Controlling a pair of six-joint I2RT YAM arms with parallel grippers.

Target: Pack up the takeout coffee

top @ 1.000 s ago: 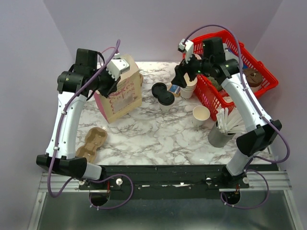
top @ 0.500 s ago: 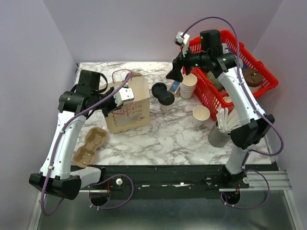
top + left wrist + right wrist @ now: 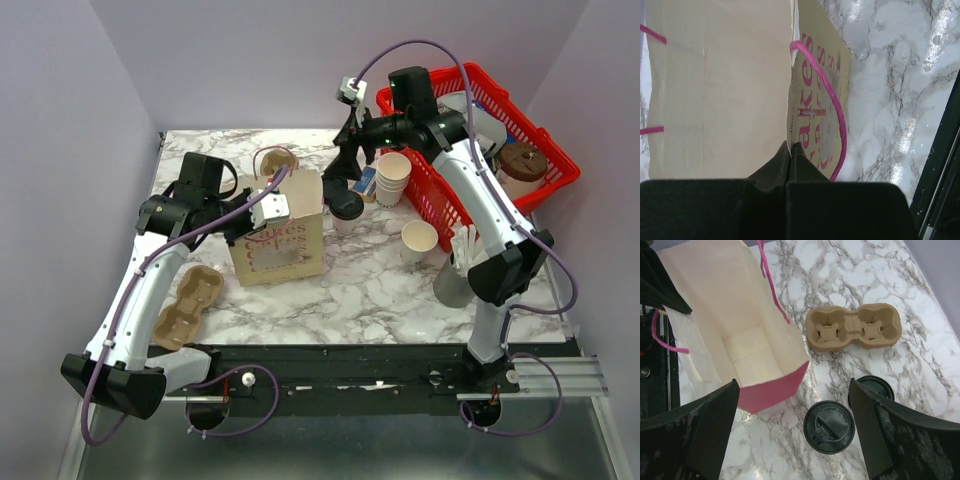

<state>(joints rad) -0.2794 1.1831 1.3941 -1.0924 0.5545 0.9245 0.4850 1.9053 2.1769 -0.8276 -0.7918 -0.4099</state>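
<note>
**Desk:** What does the overhead view give us?

**Photographer:** Two arms reach over a marble counter [image 3: 370, 290]. The left tool [image 3: 790, 152] is clamped tight on the top edge of a paper bag [image 3: 280, 245], with one wall of the bag caught between its fingers. The bag stands upright with its mouth open. It has pink lettering on its face and pink cord handles.

**Desk:** And the takeout coffee?

**Photographer:** The takeout coffee [image 3: 346, 206], a white cup under a black lid, stands on the counter just to the right of the bag, near it but not touching. The right tool [image 3: 793, 382] hangs above it with its fingers spread wide and grips nothing. In the right wrist view, the coffee's lid lies below and between the two fingers, beside the bag's pink side panel.

**Desk:** What else is on the counter?

**Photographer:** A second black lid [image 3: 332, 186] sits just behind the coffee, partly hidden by a finger in the wrist view. I cannot tell whether a cup is under it. A stack of white cups [image 3: 392, 178] stands against the red basket [image 3: 432, 200] at the far right. A single unlidded cup [image 3: 419, 240] stands closer to the arms' bases. A brown pulp cup carrier [image 3: 190, 305] lies at the near left, apart from the bag.
</note>
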